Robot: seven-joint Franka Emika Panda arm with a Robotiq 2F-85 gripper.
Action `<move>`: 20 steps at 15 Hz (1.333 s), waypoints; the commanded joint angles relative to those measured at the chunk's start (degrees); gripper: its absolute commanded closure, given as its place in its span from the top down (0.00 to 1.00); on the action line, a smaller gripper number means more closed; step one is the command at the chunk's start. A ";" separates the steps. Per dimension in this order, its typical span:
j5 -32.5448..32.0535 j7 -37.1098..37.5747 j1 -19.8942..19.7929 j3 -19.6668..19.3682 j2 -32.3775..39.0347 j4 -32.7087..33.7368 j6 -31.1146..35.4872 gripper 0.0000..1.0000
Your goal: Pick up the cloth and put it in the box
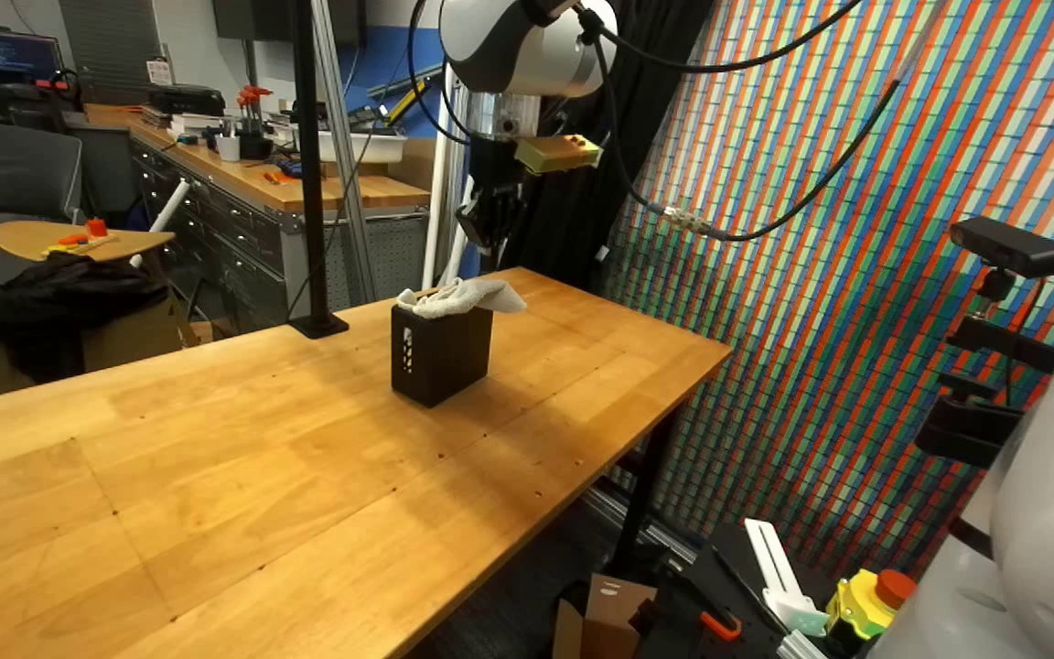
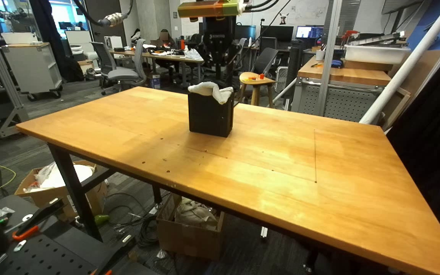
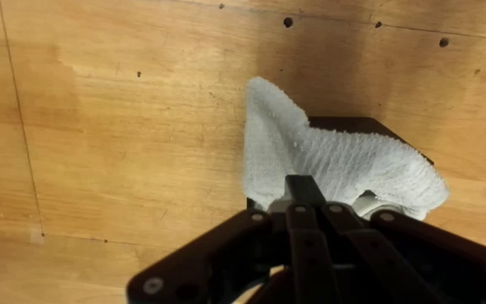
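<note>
Below our claw [image 3: 305, 190], we're seeing the white cloth [image 3: 344, 156] lying rumpled over the top of the dark box [image 2: 209, 116], edges overhanging. Further down, the box is standing on the wooden table [image 2: 281, 149]. We're noting jaws fully together, gripping nothing visible; cloth contact we're finding unclear.

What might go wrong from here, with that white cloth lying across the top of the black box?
First, the cloth hangs past the edges of the box, so it may slip off onto the table instead of settling inside. Second, the gripper is shut, its tips over the cloth in the wrist view; if it presses down to tuck the cloth in, it might shove or tip the box.
</note>
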 commanded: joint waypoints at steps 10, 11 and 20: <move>-2.95 7.41 2.42 -0.40 -12.34 -15.89 4.14 0.01; -3.00 7.16 2.49 -0.44 -11.99 -16.04 4.74 0.01; -2.40 3.92 2.25 -1.04 -8.01 -14.18 7.43 0.01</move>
